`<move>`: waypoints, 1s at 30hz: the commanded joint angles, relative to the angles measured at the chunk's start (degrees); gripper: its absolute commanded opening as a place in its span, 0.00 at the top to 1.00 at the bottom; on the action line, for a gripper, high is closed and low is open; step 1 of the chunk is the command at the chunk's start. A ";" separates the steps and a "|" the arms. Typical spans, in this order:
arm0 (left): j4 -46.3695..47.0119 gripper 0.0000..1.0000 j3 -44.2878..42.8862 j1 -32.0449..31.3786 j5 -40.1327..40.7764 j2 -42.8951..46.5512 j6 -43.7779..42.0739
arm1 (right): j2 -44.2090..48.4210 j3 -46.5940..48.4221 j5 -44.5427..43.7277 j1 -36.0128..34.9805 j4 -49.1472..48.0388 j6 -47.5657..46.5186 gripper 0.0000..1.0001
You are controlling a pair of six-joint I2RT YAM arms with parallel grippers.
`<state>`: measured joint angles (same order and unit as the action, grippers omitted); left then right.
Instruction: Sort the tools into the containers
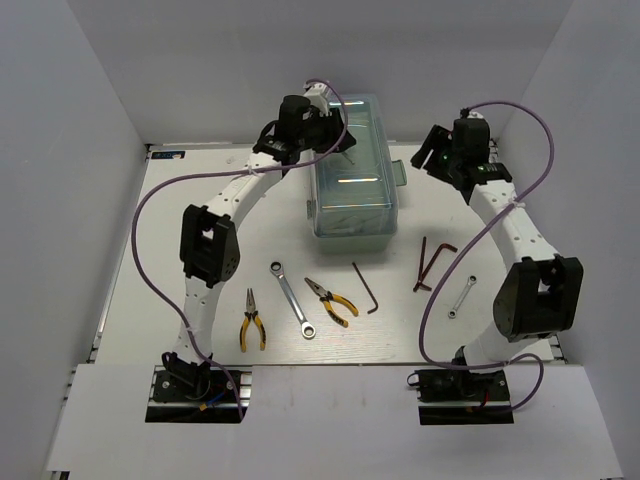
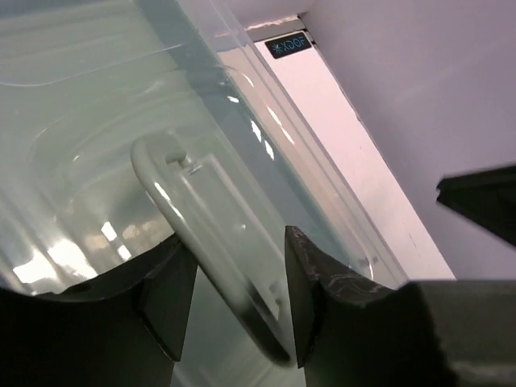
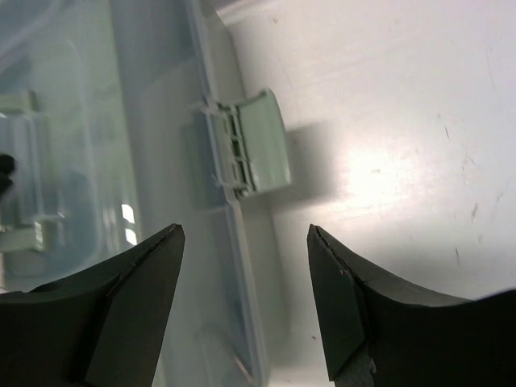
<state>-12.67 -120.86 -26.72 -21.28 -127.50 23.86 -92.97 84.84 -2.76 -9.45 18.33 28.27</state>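
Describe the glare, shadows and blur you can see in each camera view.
Top external: even, sharp light; faint shadows under the tools, white streaks on the toolbox lid. Left wrist: bright reflections on the lid, near fingers dark and soft. Right wrist: strong glare on the table; the latch throws a shadow rightward.

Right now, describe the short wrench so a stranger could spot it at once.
Find the pale green toolbox in the far middle. In the row lying before it, take the rightmost piece, by the right arm. This short wrench is silver, unlike the dark-red hex keys beside it, and far shorter than the long wrench.
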 commanded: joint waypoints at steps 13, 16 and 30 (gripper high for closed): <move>-12.38 1.00 -12.10 -2.11 8.62 -0.37 -0.30 | 9.56 -16.44 6.54 4.88 -4.35 -1.02 0.32; -12.38 1.00 -15.37 -2.11 8.62 -0.38 0.40 | 10.26 -19.27 6.89 5.50 -5.76 -1.46 0.30; -5.10 1.00 -15.37 -2.11 8.01 3.75 5.14 | 6.40 -22.35 17.52 8.48 -10.23 -2.00 0.26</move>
<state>-27.33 -132.27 -28.62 -11.35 -130.10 28.40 -85.41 62.87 10.46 -1.74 12.58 26.72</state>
